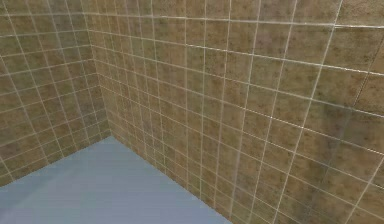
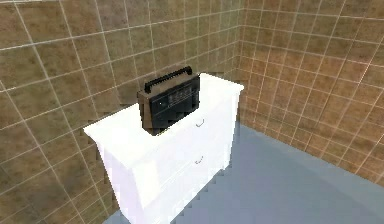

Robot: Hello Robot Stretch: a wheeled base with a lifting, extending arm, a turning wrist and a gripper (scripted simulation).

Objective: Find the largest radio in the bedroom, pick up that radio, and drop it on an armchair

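A dark brown radio [image 2: 169, 100] with a black handle on top and a dark front panel stands upright on a white dresser [image 2: 205, 150] in the arm side view. It sits near the middle of the dresser's top, close to the brown tiled wall behind it.
The white dresser has drawers with small knobs and stands against a brown tiled wall [image 2: 60, 60]. Blue-grey floor [image 2: 300, 190] lies free in front of it and toward the arm side view's right. The forward view faces a tiled wall corner [image 1: 95, 70] above pale blue floor [image 1: 90, 190].
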